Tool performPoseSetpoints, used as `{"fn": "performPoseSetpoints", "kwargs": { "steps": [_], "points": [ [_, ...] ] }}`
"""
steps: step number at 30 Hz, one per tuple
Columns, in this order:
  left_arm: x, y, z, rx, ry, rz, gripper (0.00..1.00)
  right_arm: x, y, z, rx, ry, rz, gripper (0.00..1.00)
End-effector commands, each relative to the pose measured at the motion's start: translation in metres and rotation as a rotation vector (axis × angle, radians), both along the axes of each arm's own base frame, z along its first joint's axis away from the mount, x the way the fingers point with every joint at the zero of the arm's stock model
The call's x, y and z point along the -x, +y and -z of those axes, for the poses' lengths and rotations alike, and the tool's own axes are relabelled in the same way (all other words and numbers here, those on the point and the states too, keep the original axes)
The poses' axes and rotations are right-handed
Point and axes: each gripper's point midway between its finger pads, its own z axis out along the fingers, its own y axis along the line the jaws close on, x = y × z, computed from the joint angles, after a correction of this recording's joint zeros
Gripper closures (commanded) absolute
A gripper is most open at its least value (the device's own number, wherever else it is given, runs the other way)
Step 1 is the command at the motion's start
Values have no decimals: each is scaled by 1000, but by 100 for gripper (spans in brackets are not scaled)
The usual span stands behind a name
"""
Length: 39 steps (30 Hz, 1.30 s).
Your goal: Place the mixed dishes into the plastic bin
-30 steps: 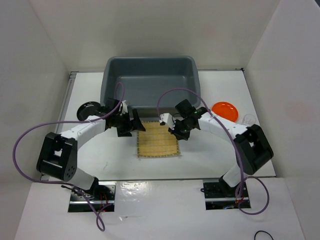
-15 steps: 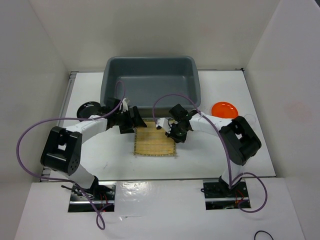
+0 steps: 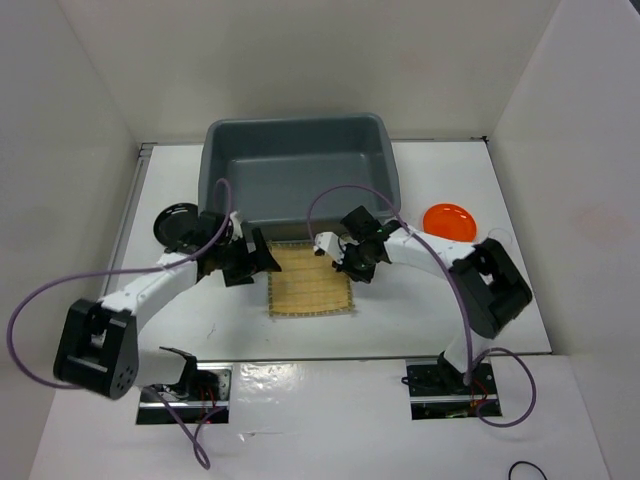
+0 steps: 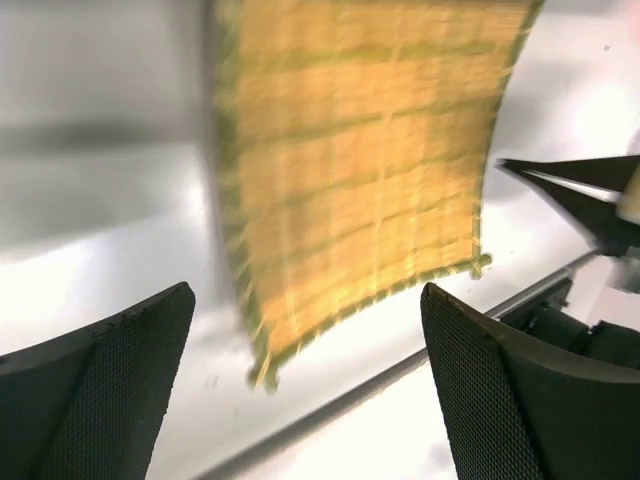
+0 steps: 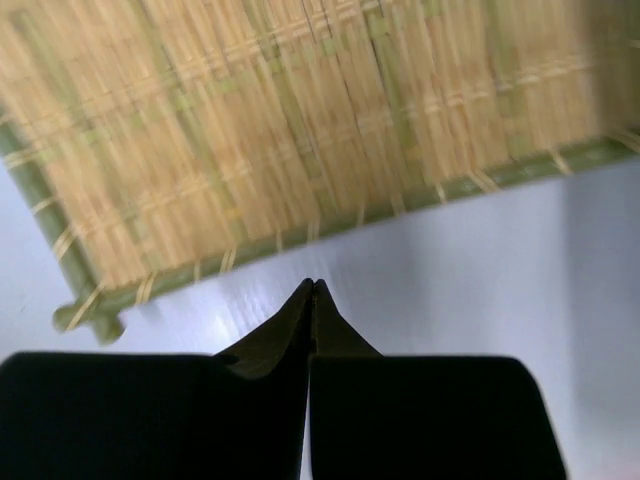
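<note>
One bamboo mat point(image 3: 310, 281) lies flat just outside the plastic bin point(image 3: 296, 121).

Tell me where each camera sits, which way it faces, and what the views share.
Top external: above and behind the arm bases, looking down on the table; shows both arms, the grey bin, bamboo mat, orange plate and black bowl.
Left wrist: on the left arm, looking past the open left gripper at the mat; both fingers show.
Right wrist: on the right arm, looking down past the shut right gripper at the mat's edge.
Shared: all three views show the mat.
</note>
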Motion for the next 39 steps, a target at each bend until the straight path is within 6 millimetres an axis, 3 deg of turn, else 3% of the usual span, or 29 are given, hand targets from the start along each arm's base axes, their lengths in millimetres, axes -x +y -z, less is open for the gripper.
{"fn": "performPoseSetpoints", "kwargs": {
  "steps": [1,5,8,12,16,21,33,39],
  "points": [
    [36,23,-8,-60,52,-115,0,3,6,-52,-88,-134,-33,100],
    [43,29,-38,1,-71,-194,0,11,7,-50,-84,-126,-50,100],
    [51,24,-39,44,-56,-189,0,17,8,-41,-75,-98,-63,100],
    [77,2,-5,118,123,-113,2,20,8,-28,-56,-59,-67,100],
    [87,-2,12,134,159,-111,2,17,16,-22,-65,-28,-56,100],
    [99,-11,32,169,217,-80,2,10,32,-28,-99,-23,-69,100],
    [75,-16,42,142,181,-46,2,19,41,-28,-116,3,-100,100],
    [70,-18,41,154,149,-43,2,30,39,1,-53,45,-126,100]
  ]
}}
